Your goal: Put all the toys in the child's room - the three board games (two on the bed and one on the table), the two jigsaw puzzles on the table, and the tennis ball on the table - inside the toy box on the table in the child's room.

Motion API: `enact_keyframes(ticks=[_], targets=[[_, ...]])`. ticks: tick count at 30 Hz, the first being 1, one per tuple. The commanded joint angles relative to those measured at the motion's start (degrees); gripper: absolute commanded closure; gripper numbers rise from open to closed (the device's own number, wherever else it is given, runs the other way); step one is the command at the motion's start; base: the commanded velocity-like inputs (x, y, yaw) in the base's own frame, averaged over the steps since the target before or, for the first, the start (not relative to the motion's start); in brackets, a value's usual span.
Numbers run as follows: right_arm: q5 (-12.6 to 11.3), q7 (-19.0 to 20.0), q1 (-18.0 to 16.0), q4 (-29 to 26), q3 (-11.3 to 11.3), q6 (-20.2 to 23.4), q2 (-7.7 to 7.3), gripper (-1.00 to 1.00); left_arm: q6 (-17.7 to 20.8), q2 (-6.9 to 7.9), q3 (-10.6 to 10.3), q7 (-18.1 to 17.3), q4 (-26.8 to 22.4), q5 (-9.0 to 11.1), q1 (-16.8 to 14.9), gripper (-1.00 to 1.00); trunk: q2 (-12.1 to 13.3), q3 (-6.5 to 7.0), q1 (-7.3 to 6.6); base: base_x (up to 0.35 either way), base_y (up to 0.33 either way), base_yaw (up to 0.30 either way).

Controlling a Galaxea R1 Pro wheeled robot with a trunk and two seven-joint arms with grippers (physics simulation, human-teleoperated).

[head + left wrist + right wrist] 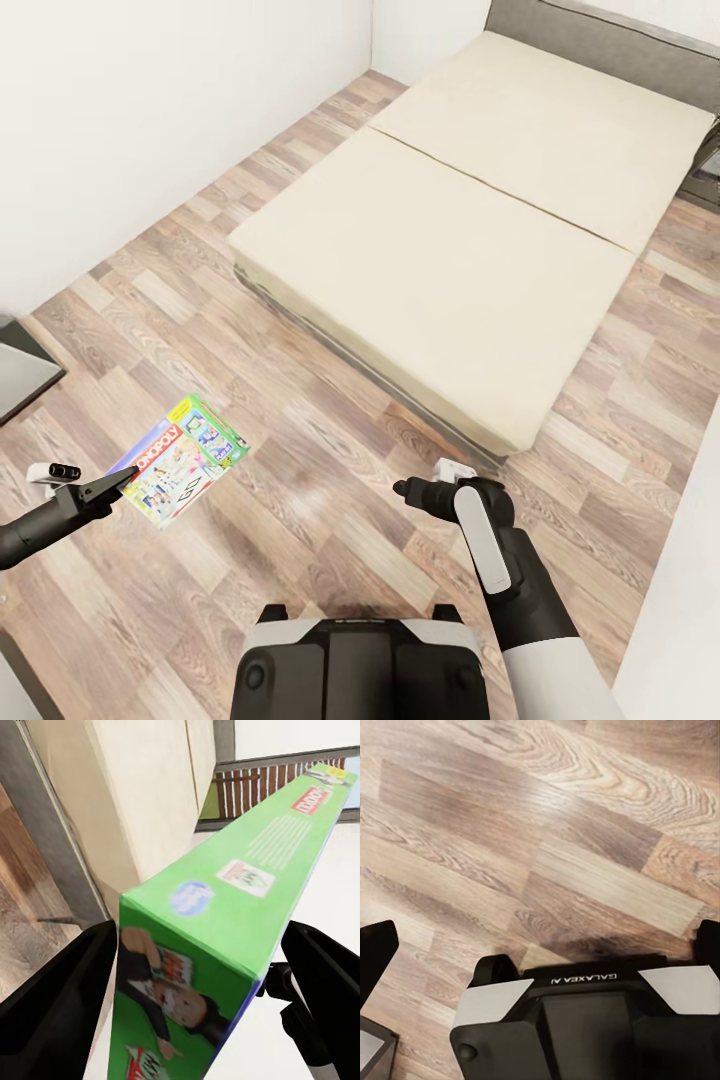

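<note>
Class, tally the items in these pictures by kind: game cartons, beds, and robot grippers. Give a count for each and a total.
Purple-blue and green Monopoly game carton: 1
Large cream-beige bed: 1
Black robot grippers, left gripper and right gripper: 2
Total: 4

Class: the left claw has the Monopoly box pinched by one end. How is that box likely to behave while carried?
The Monopoly box looks like a stiff carton; its edges stay straight in the left claw, so it probably won't sag. Held at one end, it may pivot or droop. Its glossy printed faces could slip between the fingers.
</note>
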Motion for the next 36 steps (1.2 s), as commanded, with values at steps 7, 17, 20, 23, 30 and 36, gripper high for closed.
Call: enact_keyframes(ticks=[7,17,20,23,30,36], targets=[[-0.6,-0.6,0.0,-0.1,0.1,0.1,0.0,-1.0,0.5,-0.05,0.0,-0.2,0.0,0.0,0.0,1.0,0.0,0.63,0.02,0.0,0.0,0.0],[-0.6,-0.6,0.0,-0.1,0.1,-0.4,0.0,-1.0,0.6,-0.08,0.0,-0.2,0.0,0.0,0.0,1.0,0.0,1.58,0.02,-0.01,0.0,0.0],[-0.6,-0.6,0.0,-0.1,0.1,-0.5,0.0,-1.0,0.6,-0.08,0.0,-0.2,0.0,0.0,0.0,1.0,0.0,1.86,0.02,-0.016,0.0,0.0],[-0.6,-0.6,0.0,-0.1,0.1,-0.6,0.0,-1.0,0.6,-0.1,0.0,-0.2,0.0,0.0,0.0,1.0,0.0,2.15,0.02,-0.005,0.0,0.0],[-0.6,-0.6,0.0,-0.1,0.1,-0.6,0.0,-1.0,0.6,-0.13,0.0,-0.2,0.0,0.0,0.0,1.0,0.0,2.81,0.02,-0.001,0.0,0.0],[-0.6,-0.6,0.0,-0.1,0.1,-0.6,0.0,-1.0,0.6,-0.15,0.0,-0.2,0.0,-0.1,0.0,1.0,0.0,3.38,0.02,0.0,0.0,0.0]])
